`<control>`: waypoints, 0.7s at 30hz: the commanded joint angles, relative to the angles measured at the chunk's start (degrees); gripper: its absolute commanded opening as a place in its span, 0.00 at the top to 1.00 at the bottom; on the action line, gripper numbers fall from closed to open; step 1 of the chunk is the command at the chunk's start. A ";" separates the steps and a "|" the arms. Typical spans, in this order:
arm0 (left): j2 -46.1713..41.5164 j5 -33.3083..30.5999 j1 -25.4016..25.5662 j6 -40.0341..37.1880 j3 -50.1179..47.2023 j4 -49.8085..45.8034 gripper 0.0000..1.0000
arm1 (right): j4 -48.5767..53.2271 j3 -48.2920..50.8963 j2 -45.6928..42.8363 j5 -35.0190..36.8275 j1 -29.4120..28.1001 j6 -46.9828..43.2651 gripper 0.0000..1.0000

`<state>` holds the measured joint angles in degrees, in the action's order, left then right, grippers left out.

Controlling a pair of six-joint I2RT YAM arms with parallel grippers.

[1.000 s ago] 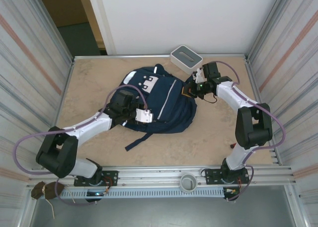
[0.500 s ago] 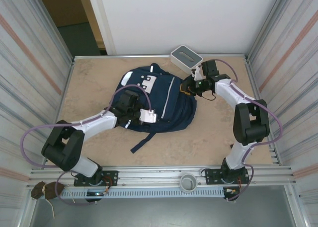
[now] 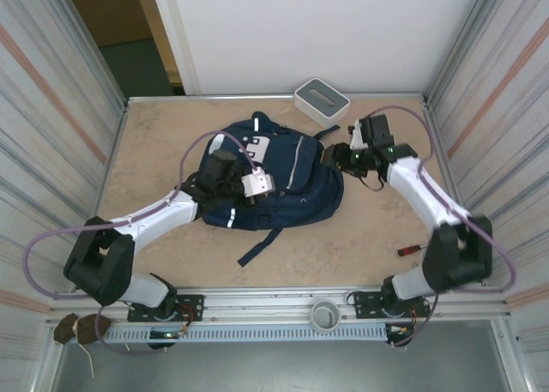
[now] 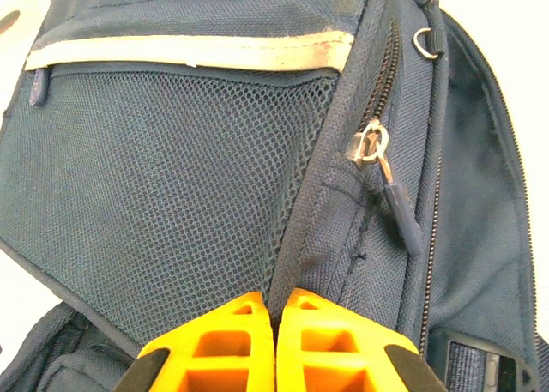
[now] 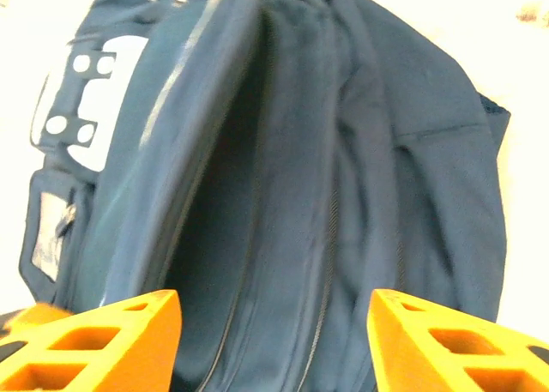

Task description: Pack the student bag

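The bag was pinched thinly in the left fingers, the right fingers were spread, so slippage was risked.

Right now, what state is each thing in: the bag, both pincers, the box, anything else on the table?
student bag: lying on the table, one compartment gaping open.
left pincer: shut, pinching a fold of the student bag.
right pincer: open, holding nothing.
white-grey box: upright at the far edge, untouched.
small red item: lying flat, untouched.
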<state>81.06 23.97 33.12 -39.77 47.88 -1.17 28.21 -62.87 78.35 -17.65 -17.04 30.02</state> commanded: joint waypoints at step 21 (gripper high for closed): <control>-3.62 13.21 -1.84 11.93 -0.20 3.52 1.00 | -20.84 10.74 1.51 47.74 -40.98 5.73 0.50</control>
<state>80.44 31.99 31.55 -29.71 47.33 -0.12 7.68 -49.78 77.95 21.10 -57.28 33.28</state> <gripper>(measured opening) 0.068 0.504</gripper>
